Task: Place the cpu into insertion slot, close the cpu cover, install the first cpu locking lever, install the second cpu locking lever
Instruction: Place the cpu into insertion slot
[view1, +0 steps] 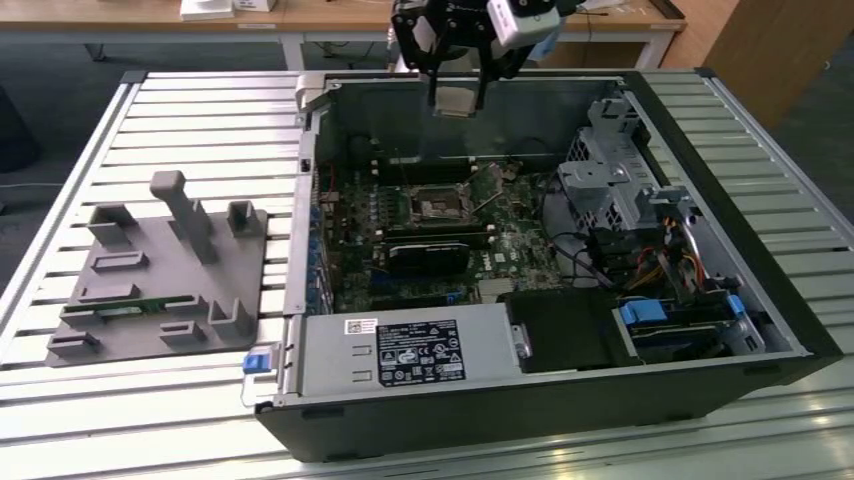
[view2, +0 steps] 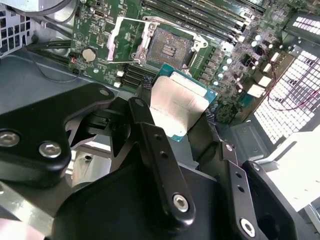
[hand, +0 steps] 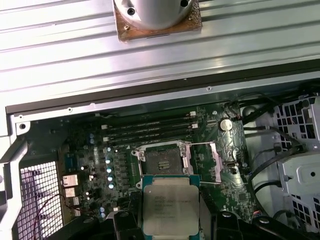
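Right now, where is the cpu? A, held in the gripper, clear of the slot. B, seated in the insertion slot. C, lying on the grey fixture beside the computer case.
A: in the first wrist view the cpu is clamped in the gripper, apart from the insertion slot, which lies open with no chip in it.

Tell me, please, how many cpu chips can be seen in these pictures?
1. The cpu is gripped in the claw, in the air, apart from the insertion slot, which lies open and empty. Others may be hidden inside the case.
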